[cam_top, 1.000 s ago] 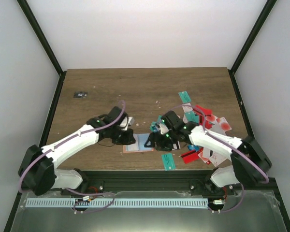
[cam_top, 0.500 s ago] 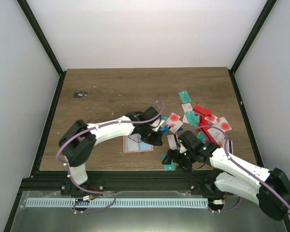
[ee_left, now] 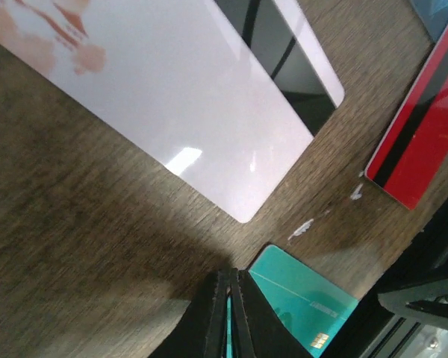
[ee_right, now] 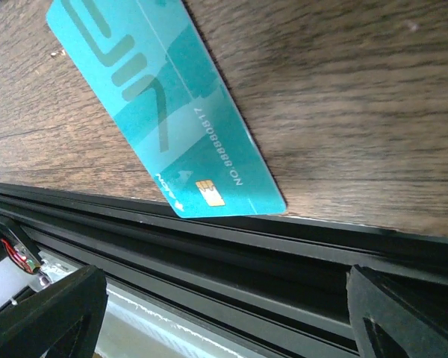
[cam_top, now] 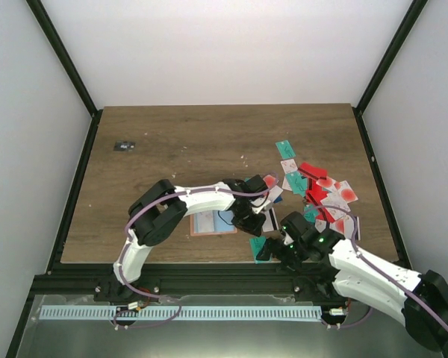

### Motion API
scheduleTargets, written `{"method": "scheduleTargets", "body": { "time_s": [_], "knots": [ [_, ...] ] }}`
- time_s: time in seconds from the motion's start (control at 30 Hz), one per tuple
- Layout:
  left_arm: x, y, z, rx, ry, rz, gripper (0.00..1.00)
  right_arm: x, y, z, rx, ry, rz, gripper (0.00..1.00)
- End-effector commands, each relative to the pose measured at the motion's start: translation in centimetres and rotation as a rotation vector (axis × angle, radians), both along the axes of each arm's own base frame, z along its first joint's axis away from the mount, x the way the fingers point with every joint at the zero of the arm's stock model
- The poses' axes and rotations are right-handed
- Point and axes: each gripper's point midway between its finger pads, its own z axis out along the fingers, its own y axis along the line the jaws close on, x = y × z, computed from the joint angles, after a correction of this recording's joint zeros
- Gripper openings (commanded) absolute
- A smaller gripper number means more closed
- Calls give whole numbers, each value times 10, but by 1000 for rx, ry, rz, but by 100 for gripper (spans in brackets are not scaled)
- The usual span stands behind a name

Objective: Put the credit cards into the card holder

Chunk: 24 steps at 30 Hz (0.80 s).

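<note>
Wooden table [cam_top: 172, 149], near edge: right gripper [ee_right: 224, 298], moved off card holder [cam_top: 213, 222], now spread wide over teal credit card [ee_right: 164, 112]; left gripper [ee_left: 230, 313] closed, empty, alongside; pickup pending

Robot lab test cell: wood-grain table [cam_top: 179, 142] boxed by plain white panels [cam_top: 231, 52], black frame struts [cam_top: 69, 63]; cabled left arm [cam_top: 201, 198], right arm [cam_top: 366, 265] bolted to black rail [cam_top: 209, 280] at near edge.
</note>
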Motion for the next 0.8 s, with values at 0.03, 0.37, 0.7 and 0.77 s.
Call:
{"method": "scheduleTargets", "body": {
  "time_s": [0.03,0.37,0.7,0.77],
  "knots": [
    [-11,6,-18,63,-4,-56,5,8,0,-2,23,-27,-50,90],
    [-29,4,-29,84,12,-98,5,8,1,-15,53,-23,-80,88],
    [-29,1,-29,78,18,-101,5,9,5,-28,115,-26,-89,71],
    [-29,2,-29,80,19,-102,5,8,5,-30,117,-25,-89,67]
  ]
}}
